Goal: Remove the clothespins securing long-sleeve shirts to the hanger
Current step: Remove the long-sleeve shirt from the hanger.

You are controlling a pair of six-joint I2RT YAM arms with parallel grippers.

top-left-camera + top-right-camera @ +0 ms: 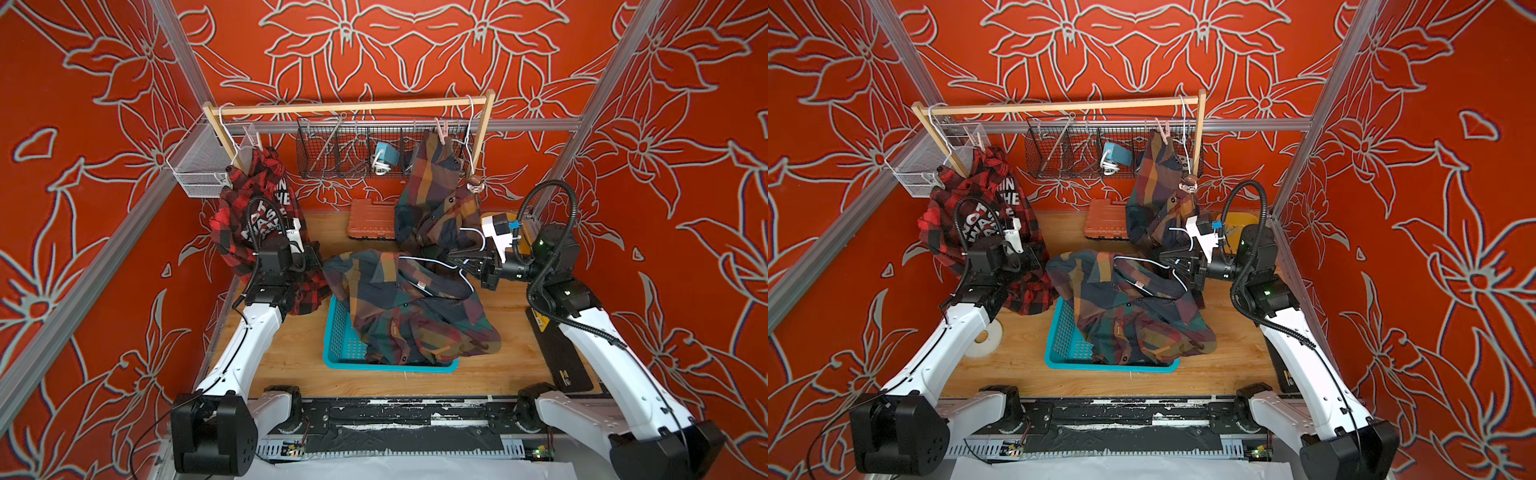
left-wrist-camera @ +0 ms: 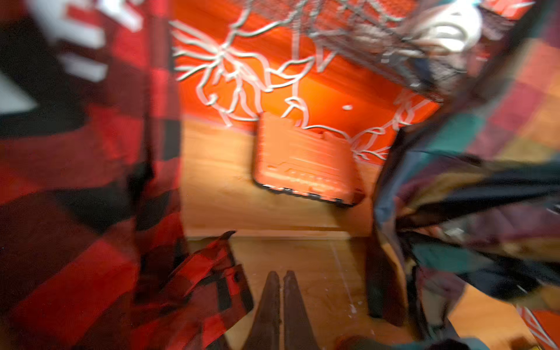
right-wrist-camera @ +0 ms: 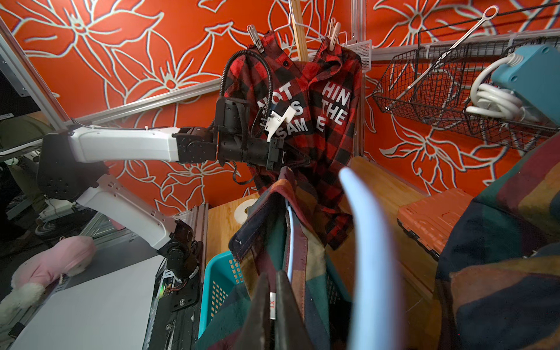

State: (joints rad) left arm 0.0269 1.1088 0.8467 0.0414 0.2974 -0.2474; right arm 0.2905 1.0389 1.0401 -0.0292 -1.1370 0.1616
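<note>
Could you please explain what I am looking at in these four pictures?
Two robot arms with pincer grippers work at a wooden table. Two pictures look down from overhead; the other two come from a camera on each wrist. On the table sit a teal basket and an orange case. A dark shirt drapes over the basket; the right gripper appears shut on a hanger that runs into it. A red shirt and a second dark shirt hang from a rack, held by pegs. The left gripper holds nothing.

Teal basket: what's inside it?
A dark plaid shirt fills most of the basket and spills over its rim. Some perforated floor shows. Anything beneath the shirt is hidden.
</note>
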